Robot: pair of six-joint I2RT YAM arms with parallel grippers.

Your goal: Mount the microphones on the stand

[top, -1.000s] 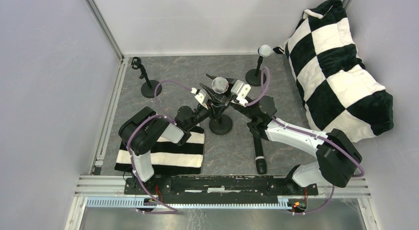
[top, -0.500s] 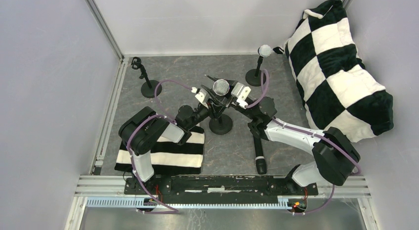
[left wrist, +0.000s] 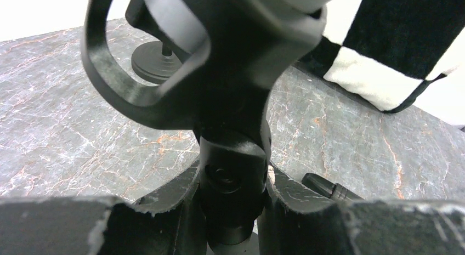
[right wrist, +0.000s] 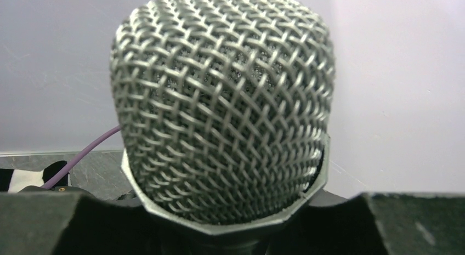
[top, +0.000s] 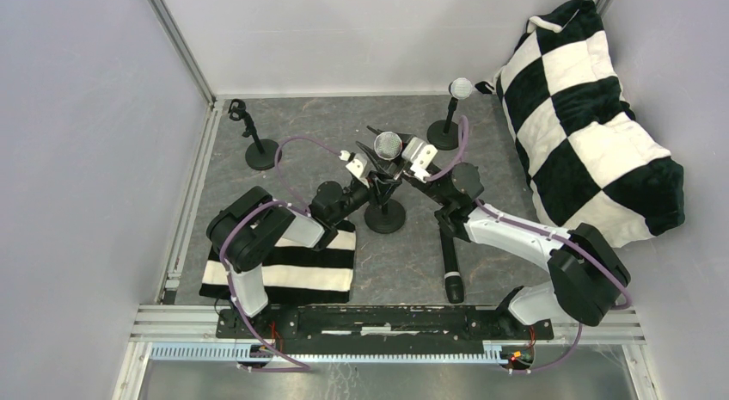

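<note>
My left gripper [left wrist: 233,207] is clenched on the neck of the middle stand [top: 384,216], just below its clip [left wrist: 143,96]. That stand's round base sits near the centre of the table [top: 327,125]. The fingers [left wrist: 164,211] press on the neck from both sides.

My right gripper [top: 394,170] comes in from the right and grasps the grey mic [top: 387,146] by its body, just under the mesh head. The mic stands about upright, directly above the middle stand. In the right wrist view its head fills the frame between my fingers. I can't tell whether the body is seated in the clip, as my arms hide the joint.

The white mic [top: 461,89] is up on the back-right stand [top: 444,135], near the table's far edge. The left stand [top: 259,152] is near the far-left corner, and nothing is in its clip.

The black mic [top: 449,261] lies flat on the table right of centre, with its head toward the near edge and partly under my right arm.

A striped cloth [top: 292,267] lies at the near-left, under my left arm. A big checkered pillow [top: 593,116] runs along the right edge.
</note>
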